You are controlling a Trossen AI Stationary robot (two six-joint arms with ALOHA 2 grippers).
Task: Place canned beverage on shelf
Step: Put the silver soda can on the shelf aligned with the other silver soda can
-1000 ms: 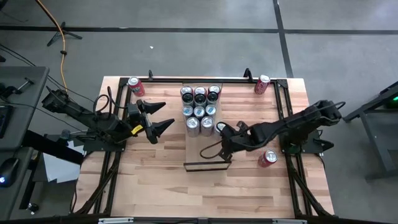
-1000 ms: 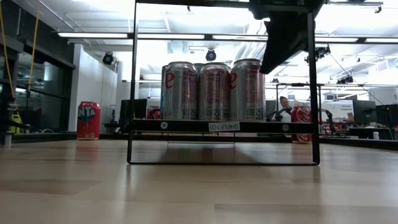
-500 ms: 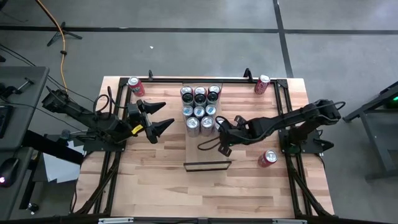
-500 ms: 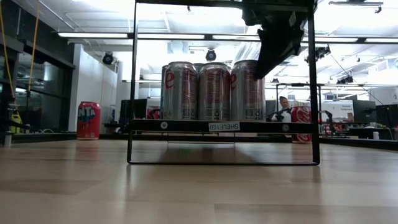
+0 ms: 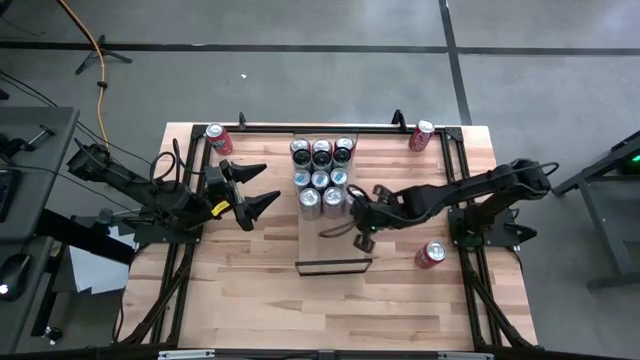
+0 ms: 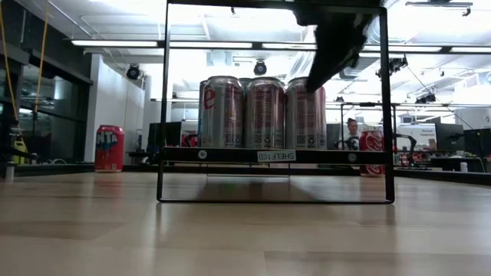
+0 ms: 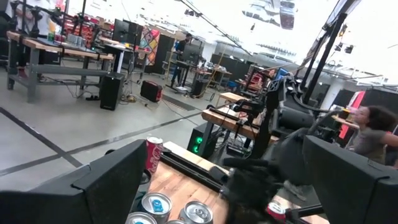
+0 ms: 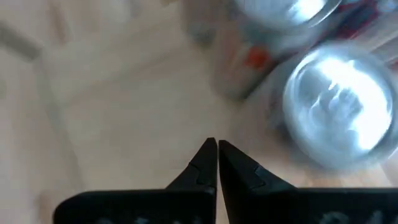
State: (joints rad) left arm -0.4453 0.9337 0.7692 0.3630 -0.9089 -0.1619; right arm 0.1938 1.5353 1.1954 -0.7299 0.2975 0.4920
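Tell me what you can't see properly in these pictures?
- Low view: the cans behind the front row on the shelf are hidden by that row.
- Low view: the right gripper is cut off by the top edge.
- Right wrist view: the can top is too blurred to read.
- High view: the labels of the loose red cans are too small.

Bright overhead strip lights; right wrist view blurred, cans glaring.
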